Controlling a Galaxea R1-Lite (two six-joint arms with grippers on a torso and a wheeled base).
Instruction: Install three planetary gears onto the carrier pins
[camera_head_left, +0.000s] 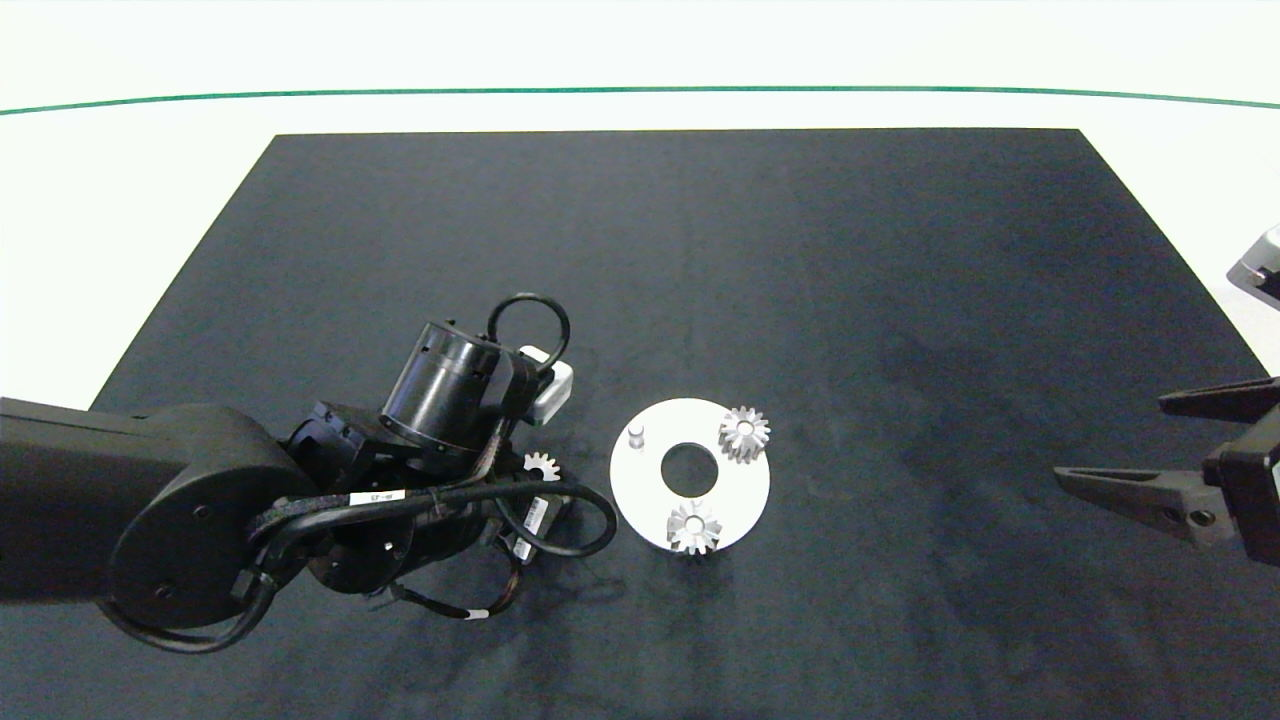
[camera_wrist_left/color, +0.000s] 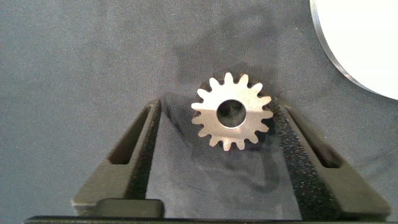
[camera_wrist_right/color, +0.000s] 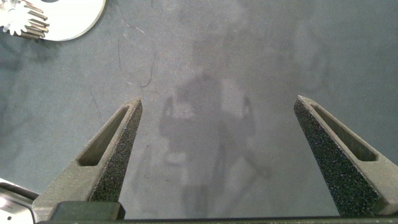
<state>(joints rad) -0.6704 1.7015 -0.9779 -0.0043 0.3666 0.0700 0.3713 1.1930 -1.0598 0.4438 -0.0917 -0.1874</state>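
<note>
Left gripper: hovering low over the dark mat, just left of the white disc, jaws standing open around the loose gear; one pad is sitting at its teeth, the other showing a gap.
Loose gear: lying flat on the mat, near the disc's edge.
Disc: sitting mid-surface, carrying two seated gears, one on the far right pin, one on the near pin.
Bare pin: standing upright on the disc's left side.
Right gripper: idling at the right edge of the surface, jaws spread wide and holding nothing, well apart from the disc.
</note>
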